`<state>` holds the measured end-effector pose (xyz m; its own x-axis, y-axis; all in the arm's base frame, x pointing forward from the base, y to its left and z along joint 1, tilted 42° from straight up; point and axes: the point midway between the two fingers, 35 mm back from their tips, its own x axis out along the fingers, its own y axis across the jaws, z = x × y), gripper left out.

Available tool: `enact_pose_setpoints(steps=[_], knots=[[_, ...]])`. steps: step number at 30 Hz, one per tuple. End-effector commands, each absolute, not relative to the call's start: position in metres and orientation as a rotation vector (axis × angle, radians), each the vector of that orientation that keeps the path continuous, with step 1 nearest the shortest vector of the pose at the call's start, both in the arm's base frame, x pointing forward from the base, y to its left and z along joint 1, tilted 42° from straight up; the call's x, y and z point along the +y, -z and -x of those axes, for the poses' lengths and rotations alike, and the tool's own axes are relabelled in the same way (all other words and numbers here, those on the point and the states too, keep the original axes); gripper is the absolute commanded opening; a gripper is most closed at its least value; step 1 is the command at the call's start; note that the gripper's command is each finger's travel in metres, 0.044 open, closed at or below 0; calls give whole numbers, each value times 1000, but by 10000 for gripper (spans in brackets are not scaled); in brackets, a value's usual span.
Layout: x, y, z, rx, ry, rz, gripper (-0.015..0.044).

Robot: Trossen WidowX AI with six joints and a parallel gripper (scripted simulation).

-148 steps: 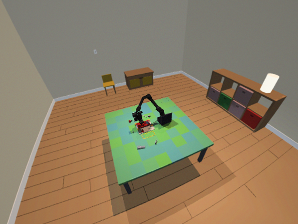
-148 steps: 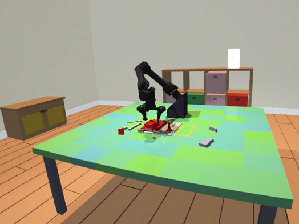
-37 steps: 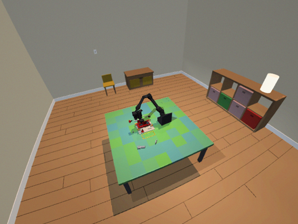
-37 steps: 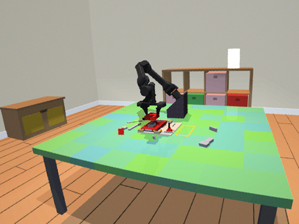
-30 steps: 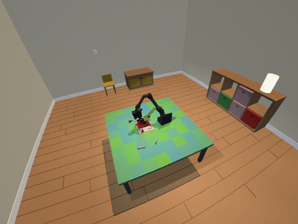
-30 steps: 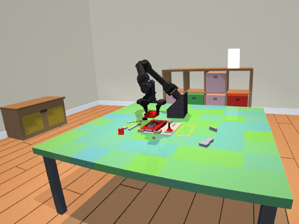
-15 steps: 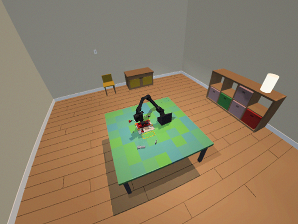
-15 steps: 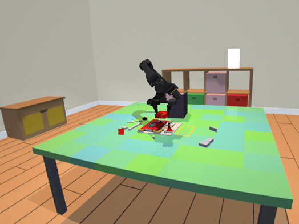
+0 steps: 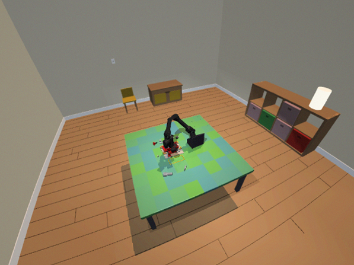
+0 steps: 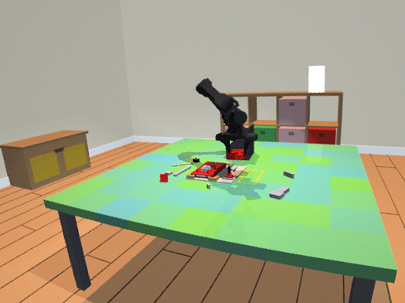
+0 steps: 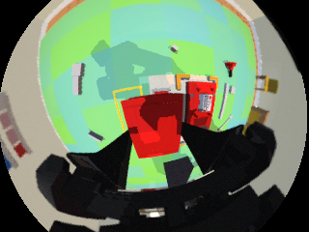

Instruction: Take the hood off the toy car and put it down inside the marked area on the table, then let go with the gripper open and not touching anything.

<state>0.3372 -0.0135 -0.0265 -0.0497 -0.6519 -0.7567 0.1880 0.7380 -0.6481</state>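
My gripper (image 10: 238,150) (image 11: 154,128) is shut on the red hood (image 10: 235,155) (image 11: 152,137) and holds it in the air above the table. The toy car (image 10: 208,171) (image 11: 193,113) stands on the table, with a red body, orange corners and a pale base. In the wrist view the hood hangs between the marked area and the red body and hides part of the base. The marked area (image 9: 170,164) (image 10: 260,178) (image 11: 127,89) is a yellow outline beside the pale end of the car. In the top view the arm hides the hood.
A grey brick (image 9: 167,174) (image 10: 279,193) (image 11: 77,77) and a small grey piece (image 10: 288,174) (image 11: 96,135) lie beyond the marked area. A red piece (image 9: 154,143) (image 10: 163,178) (image 11: 230,65) and a long grey bar (image 10: 182,171) (image 11: 224,101) lie on the car's other side.
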Motion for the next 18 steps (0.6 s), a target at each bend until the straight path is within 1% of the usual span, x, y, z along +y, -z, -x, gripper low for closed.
enact_pose_setpoints(steps=[1, 10, 18], knots=[[0, 38, -335, 1476, 716, 400, 0], [34, 69, -324, 1469, 734, 407, 0], [34, 73, -323, 1469, 736, 408, 0]])
